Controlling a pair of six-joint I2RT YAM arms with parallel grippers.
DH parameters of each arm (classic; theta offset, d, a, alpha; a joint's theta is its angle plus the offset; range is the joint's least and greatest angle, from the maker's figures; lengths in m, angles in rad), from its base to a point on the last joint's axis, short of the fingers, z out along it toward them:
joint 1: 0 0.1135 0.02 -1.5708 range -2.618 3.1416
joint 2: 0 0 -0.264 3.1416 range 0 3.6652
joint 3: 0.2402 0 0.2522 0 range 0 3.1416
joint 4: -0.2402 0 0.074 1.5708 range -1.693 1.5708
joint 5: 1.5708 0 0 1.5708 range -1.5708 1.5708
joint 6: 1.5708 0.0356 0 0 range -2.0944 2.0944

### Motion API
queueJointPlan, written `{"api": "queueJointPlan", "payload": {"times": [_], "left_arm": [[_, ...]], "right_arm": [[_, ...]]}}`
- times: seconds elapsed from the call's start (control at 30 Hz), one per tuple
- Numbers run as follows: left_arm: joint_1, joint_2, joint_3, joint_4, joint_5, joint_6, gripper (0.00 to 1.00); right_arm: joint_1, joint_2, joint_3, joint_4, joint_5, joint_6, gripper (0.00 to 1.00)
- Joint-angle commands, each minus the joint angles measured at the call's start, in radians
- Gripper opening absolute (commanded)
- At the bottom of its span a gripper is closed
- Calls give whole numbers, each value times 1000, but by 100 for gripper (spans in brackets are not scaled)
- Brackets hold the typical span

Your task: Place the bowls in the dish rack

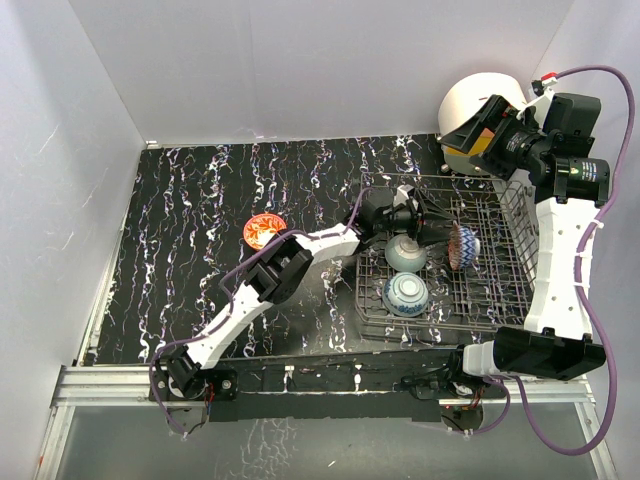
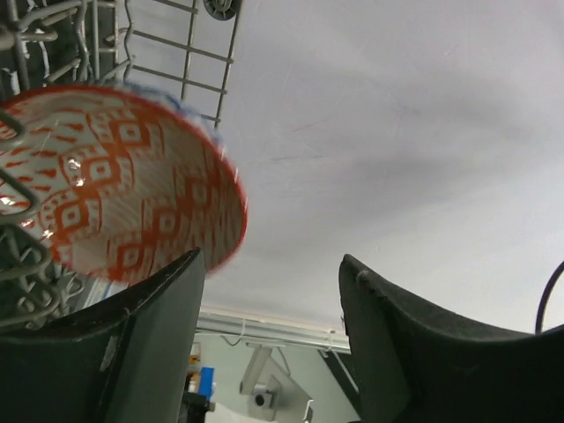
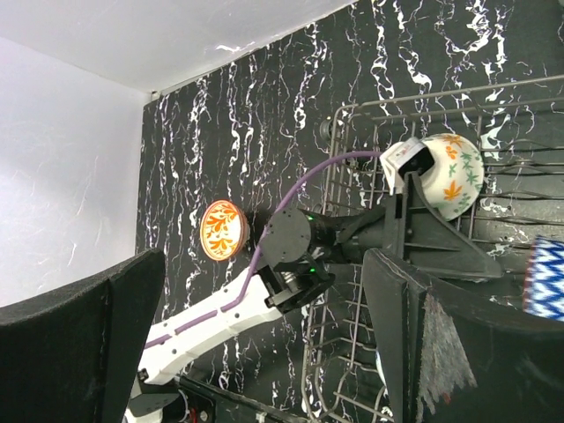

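Observation:
The grey wire dish rack (image 1: 500, 300) holds four bowls. A pale bowl (image 1: 405, 252) with orange leaf marks (image 3: 454, 176) lies mouth down, and a blue patterned bowl (image 1: 406, 294) sits nearer the front. Another, a bowl with red-orange diamonds inside (image 2: 123, 185), stands on edge between tines (image 1: 463, 245). My left gripper (image 2: 273, 300) hangs open inside the rack (image 1: 437, 232) just beside this bowl, with nothing between its fingers. An orange-inside bowl (image 1: 262, 231) sits alone on the black table (image 3: 220, 230). My right gripper (image 3: 256, 352) is open, raised high at the far right (image 1: 497, 128).
A rounded white and yellow drawer unit (image 1: 475, 110) stands behind the rack's far right corner, under the right arm. The left arm (image 1: 290, 265) stretches across the black marbled table (image 1: 190, 220) into the rack. White walls close in the left and back sides.

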Motion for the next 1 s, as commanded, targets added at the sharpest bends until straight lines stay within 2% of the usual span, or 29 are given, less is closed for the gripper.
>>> {"api": "queueJointPlan", "payload": {"times": [0.0, 0.17, 0.3, 0.47, 0.57, 0.73, 0.83, 0.97], "left_arm": [[79, -121, -98, -62, 42, 75, 61], [89, -177, -134, -164, 88, 159, 61], [91, -197, -129, -171, 102, 178, 61], [105, -209, -28, -234, 140, 220, 61], [114, -242, 4, -304, 161, 284, 61], [132, -351, -59, -393, 177, 375, 61], [149, -415, -65, -510, 194, 486, 60], [204, -544, -104, -753, 170, 670, 60]], "right_arm": [[-6, -16, 14, 18, 28, -14, 98], [-5, -24, -6, 12, 49, -20, 98], [-5, -29, -7, -3, 84, -17, 98], [-5, -29, -42, -68, 155, -10, 98], [-6, -39, -92, -97, 194, -17, 98], [-6, -102, -225, -100, 308, -27, 98], [-5, -127, -331, -101, 359, -36, 98], [-5, -137, -455, -93, 407, -42, 98]]}}
